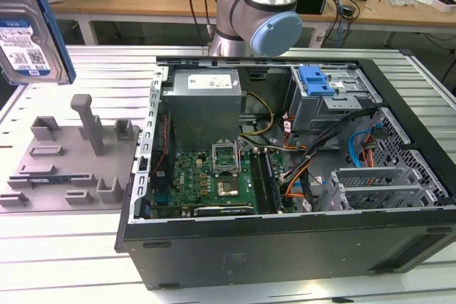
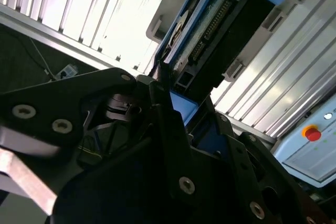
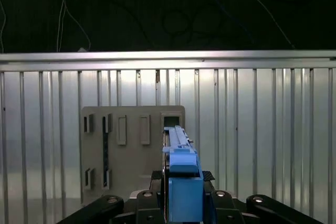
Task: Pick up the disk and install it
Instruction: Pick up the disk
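High at the exterior view's left, well above the grey fixture plate (image 1: pixel 64 154), hangs the disk (image 1: pixel 32 37), clear of the tabletop (image 1: pixel 71 275) and well apart from the open computer case (image 1: pixel 285 247). From both wrist views I judge the jaws closed on one end of its blue carrier frame. In the first wrist view the disk (image 3: pixel 180 171) runs edge-on out from between them.

I'd expect it to handle as dense for its bulk and fully rigid. The metal body has smooth faces that could slip, while the plastic frame probably has some give. In the second wrist view the disk (image 2: pixel 210 35) shows a connector row and green circuit board on its underside. I'd treat that face as fragile and any knock as a risk, so the frame edges look like the sound place to hold.

Its label is white and blue with dark print and code patches; I leave the wording unread.
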`<state>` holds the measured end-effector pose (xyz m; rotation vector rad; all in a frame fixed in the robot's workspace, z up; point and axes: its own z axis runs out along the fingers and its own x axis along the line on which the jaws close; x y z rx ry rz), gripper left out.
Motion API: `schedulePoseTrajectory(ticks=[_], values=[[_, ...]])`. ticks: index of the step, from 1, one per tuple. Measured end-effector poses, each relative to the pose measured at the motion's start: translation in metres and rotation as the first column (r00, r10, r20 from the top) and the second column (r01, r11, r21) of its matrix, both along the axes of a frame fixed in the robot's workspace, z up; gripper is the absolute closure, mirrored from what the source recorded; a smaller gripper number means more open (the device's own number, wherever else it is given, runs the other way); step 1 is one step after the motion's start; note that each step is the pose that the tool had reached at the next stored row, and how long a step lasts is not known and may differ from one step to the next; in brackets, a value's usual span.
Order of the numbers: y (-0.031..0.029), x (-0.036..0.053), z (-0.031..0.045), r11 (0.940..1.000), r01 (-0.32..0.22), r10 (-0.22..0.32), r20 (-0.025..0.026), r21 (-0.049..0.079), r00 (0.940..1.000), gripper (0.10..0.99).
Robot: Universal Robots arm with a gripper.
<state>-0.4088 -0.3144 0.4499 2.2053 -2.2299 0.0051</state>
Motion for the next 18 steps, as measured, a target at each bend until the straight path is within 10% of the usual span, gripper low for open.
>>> schedulePoseTrajectory(ticks=[7,15,18], values=[[0.0000,0.0000,0.0332,1.0000,0.000,0.000,0.0000,0.000,1.0000,0.722],[-0.0008,0.0004,0.0333,1.0000,0.000,0.000,0.0001,-0.002,1.0000,0.722],[-0.0095,0.0138,0.0350,1.0000,0.000,0.000,-0.0017,-0.002,1.0000,0.722]])
